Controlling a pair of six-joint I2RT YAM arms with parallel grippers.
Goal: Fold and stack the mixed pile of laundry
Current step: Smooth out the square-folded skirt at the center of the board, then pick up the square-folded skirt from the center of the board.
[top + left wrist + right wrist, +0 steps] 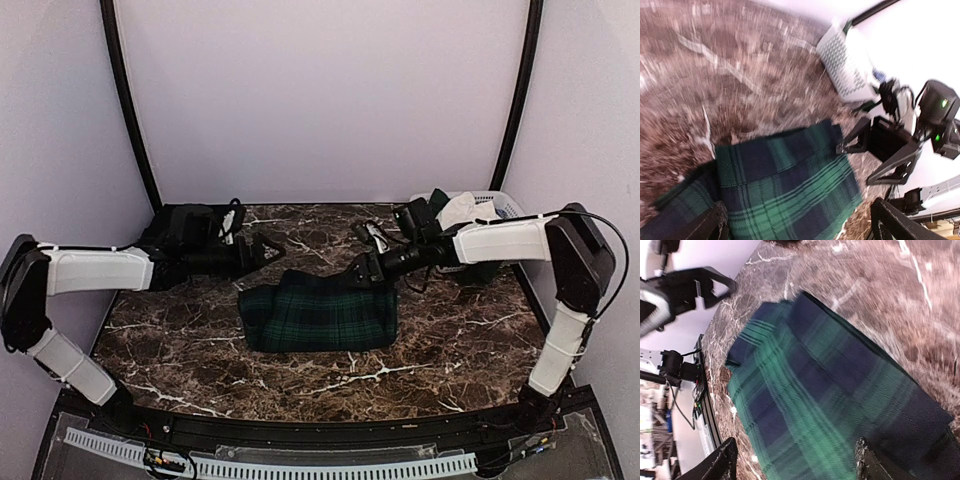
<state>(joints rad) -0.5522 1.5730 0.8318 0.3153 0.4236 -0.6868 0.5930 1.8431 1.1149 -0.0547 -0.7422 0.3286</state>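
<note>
**Folded tartan skirt at mid-table, both grippers empty at its far edge**

The green-and-navy tartan skirt lies folded into a rough rectangle in the middle of the marble table, just below centre in the top view. A black cloth sits at the table's upper left. The white slatted basket at the upper right holds more garments.

The left gripper hovers up and to the left of the skirt, apart from it. Its jaws are spread as wide as they go and hold nothing. The right gripper is at the skirt's upper right corner. Its jaws are also well apart, and its wrist view shows only skirt fabric between them. No cloth looks pinched, though whether a fingertip touches the corner cannot be told.

Risks, as a judgement:
- If the right jaws close at that corner, they may catch only the top layer. The fold would then peel open when the skirt is lifted.
- A low sweep by either arm could drag the pleats and skew the rectangle.
- The two grippers are close together over the far edge, so an uncoordinated reach risks a bump.
- Both wrist views are smeared, so fine placement is hard to confirm.
</note>
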